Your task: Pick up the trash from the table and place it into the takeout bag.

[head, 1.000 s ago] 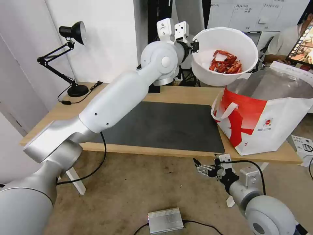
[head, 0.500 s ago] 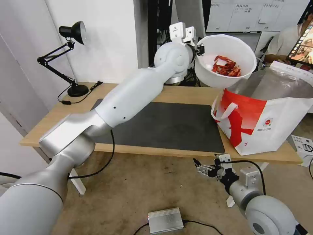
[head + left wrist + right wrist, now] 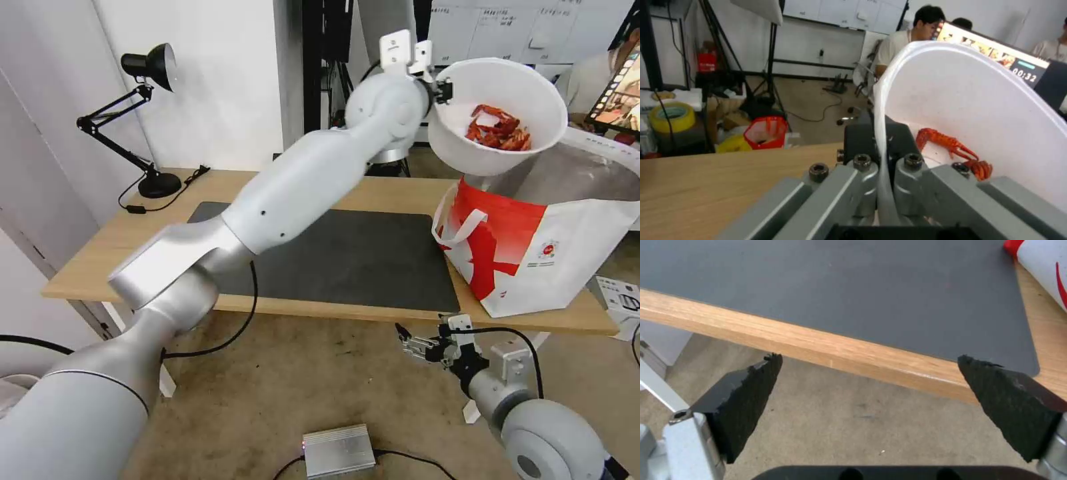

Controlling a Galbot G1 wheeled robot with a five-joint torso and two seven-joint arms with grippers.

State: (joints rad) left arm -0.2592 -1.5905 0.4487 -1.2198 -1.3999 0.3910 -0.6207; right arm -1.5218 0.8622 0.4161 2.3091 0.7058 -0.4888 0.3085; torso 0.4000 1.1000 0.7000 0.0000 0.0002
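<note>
Tilted white bowl (image 3: 497,113) above takeout bag (image 3: 533,240)

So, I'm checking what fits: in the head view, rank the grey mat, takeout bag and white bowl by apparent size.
1. Grey mat
2. Takeout bag, partly cut off at the frame edge
3. White bowl, held aloft and tilted by the left tool

1. One white bowl (image 3: 497,113) of red scraps, above the takeout bag (image 3: 533,247).
2. One takeout bag.
3. One dark mat (image 3: 347,257) beside the bag.
4. One black lamp (image 3: 143,67) far from the bag.
5. Two grippers: left gripper (image 3: 441,90), right gripper (image 3: 408,341).
</note>
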